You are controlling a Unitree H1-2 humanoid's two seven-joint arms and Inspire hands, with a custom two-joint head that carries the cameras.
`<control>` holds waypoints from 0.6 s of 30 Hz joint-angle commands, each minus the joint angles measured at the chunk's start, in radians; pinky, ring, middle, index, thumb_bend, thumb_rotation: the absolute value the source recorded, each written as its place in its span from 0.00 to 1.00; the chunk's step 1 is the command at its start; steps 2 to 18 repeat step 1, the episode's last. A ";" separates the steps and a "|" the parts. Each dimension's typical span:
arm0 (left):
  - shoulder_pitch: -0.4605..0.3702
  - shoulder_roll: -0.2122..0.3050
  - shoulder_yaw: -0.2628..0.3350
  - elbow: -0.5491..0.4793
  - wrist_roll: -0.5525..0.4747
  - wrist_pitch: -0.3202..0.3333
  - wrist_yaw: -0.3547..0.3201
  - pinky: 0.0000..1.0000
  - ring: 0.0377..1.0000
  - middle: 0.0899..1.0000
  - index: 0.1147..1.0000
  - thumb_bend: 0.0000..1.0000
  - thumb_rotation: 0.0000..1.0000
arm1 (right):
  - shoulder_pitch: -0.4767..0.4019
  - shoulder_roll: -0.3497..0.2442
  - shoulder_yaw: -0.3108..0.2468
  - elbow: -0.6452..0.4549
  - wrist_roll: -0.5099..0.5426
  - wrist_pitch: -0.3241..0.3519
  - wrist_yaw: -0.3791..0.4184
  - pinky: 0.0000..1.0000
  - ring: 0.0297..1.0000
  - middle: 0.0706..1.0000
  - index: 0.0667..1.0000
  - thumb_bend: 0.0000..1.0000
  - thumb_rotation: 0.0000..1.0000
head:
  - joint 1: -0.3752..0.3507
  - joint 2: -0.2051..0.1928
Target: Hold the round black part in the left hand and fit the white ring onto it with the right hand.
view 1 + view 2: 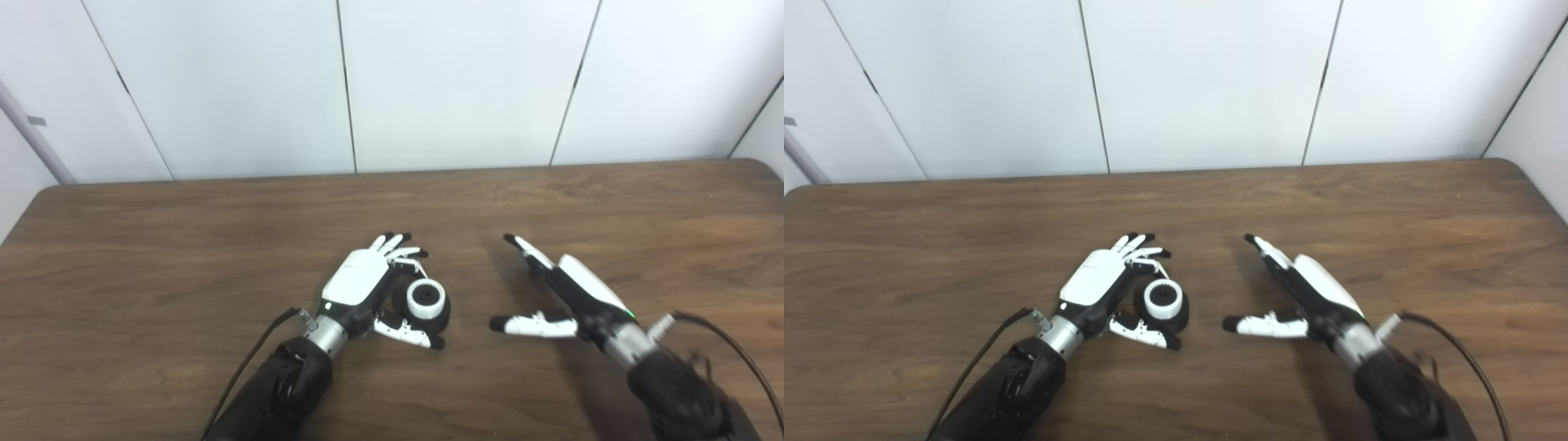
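White wall panels back a brown surface (184, 245). At six o'clock the left hand (361, 282) cups the black part (436, 313), white ring (424, 298) already seated. At four o'clock the right hand (563, 294) hangs empty, fingers spread; it is clear of the part.

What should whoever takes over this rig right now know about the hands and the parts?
Left hand: curled around the round black part on the table; whether the grip is firm is unclear.
Right hand: open, empty, beside and clear of the part.
White ring: already sits on top of the black part.
Left: confirm the ring is fully seated.
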 commanded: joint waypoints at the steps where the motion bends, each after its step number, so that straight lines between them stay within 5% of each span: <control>1: 0.049 0.015 -0.011 0.091 0.012 -0.002 0.026 1.00 0.97 0.83 0.41 0.52 0.05 | 0.037 -0.001 -0.032 -0.050 0.049 -0.062 -0.044 0.92 1.00 1.00 1.00 0.70 0.53 | -0.003 -0.006; 18: 0.049 0.015 -0.011 0.091 0.012 -0.002 0.026 1.00 0.97 0.83 0.41 0.52 0.05 | 0.037 -0.001 -0.032 -0.050 0.049 -0.062 -0.044 0.92 1.00 1.00 1.00 0.70 0.53 | -0.003 -0.006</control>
